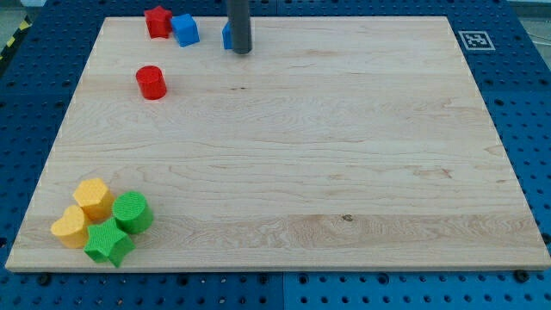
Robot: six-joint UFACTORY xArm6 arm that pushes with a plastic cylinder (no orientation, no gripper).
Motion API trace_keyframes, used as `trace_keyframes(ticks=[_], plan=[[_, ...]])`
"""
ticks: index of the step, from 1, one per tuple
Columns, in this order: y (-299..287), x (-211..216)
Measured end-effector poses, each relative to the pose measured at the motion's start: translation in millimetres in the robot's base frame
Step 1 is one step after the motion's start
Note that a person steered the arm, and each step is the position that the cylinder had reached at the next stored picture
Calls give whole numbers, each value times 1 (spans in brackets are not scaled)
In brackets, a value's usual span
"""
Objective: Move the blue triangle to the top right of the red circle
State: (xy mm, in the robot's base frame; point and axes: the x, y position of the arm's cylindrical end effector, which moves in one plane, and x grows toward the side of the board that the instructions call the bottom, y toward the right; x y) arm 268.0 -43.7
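Tip (240, 51) touching blue triangle (226, 36), hiding most.

A single straight rod makes up all of the robot that shows. It is dark grey, close to charcoal, round in section and of even thickness down its length, with a faint paler sheen along one side. My tip (240, 52) ends blunt and flat, unmarked.

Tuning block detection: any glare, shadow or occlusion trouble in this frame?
Camera view: even light, soft shadows, no glare on the board; focus sharp throughout. My tip and its rod hide most of the blue triangle; red circle fully visible.
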Motion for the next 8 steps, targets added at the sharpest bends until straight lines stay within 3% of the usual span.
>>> trace_keyframes(ticks=[1,2,4,6,7,8], plan=[[38,-20],[39,-70],[-8,-69],[-13,-33],[-19,-34],[-11,-71]])
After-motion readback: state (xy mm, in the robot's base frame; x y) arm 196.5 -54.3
